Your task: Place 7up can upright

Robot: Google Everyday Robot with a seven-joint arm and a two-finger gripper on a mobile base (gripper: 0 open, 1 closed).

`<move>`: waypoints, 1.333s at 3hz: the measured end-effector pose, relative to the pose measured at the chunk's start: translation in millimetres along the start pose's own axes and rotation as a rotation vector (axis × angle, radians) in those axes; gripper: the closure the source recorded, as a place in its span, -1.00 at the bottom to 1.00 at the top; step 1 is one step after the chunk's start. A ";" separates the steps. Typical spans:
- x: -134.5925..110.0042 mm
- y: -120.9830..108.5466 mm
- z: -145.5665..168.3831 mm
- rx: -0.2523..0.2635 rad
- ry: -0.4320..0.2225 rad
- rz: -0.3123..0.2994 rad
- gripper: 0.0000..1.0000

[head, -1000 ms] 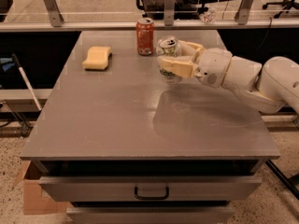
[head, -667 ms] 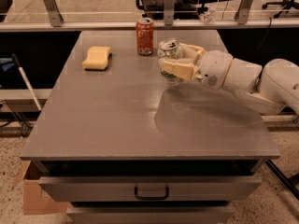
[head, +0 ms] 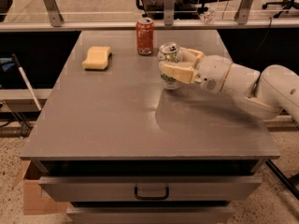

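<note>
Item: 7up can (head: 169,55), upright, grasped by the fingers (head: 180,73) of the gripper (head: 171,65) near the far edge of the bench (head: 117,115), just beside the orange-red can (head: 145,36). We judge its base barely off the bench: lower straight, keep it vertical, and release only once seated. Against a second ago, can and gripper sit slightly lower.
</note>
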State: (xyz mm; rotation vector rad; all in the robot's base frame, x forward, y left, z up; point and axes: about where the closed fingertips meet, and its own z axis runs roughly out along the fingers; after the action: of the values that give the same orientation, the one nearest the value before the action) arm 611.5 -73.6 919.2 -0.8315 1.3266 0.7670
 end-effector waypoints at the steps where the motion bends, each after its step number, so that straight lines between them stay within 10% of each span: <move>1: 2.5 0.3 -0.9 0.000 0.019 0.013 -0.41; 2: 5.0 1.5 -3.5 0.000 0.051 0.021 -0.99; 4: 4.4 2.5 -17.8 0.019 0.097 0.016 -1.00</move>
State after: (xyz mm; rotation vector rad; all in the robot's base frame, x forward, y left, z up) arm 600.8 -87.6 913.7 -0.8525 1.4265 0.7328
